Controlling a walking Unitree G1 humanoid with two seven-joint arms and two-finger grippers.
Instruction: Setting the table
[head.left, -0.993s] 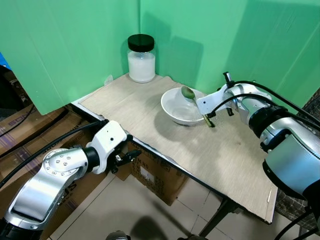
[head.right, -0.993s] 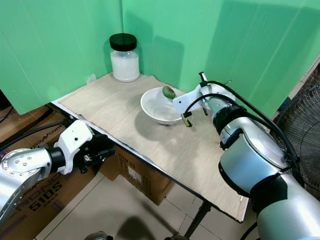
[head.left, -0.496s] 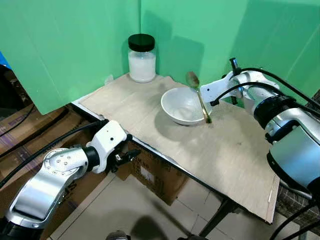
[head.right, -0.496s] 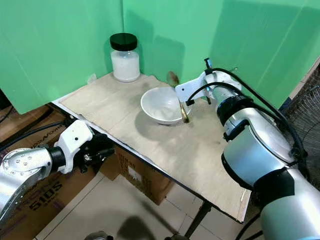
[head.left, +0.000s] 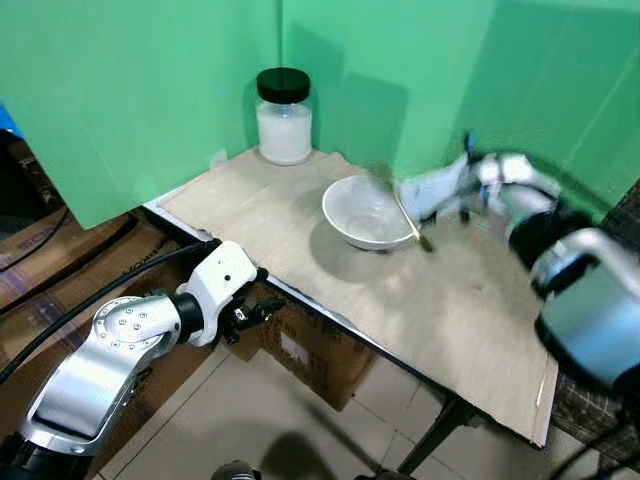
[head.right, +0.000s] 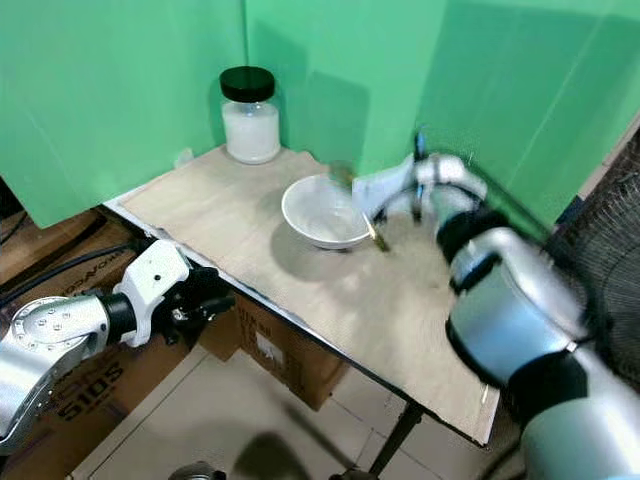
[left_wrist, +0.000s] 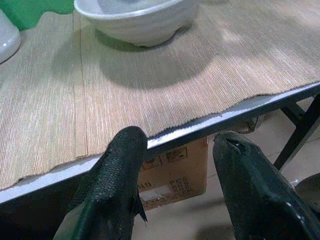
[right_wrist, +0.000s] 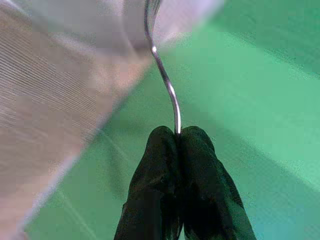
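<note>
The left gripper (left_wrist: 175, 165) is held low at the near table (head.left: 470, 300) edge, fingers (left_wrist: 117, 170) apart, nothing between them; a cardboard box (head.left: 310, 350) is seen on the floor beneath it. Just beyond that edge, the white bowl (head.left: 365, 212) is set on the tabletop. The right gripper (right_wrist: 179, 137), blurred in the head views, is placed just to the right of the bowl, fingers pinched together on a spoon (right_wrist: 162, 75) handle, its other end toward the bowl. Farthest off, a black-lidded jar (head.left: 284, 116) is stood in the back corner against the green screen (head.left: 140, 90).
</note>
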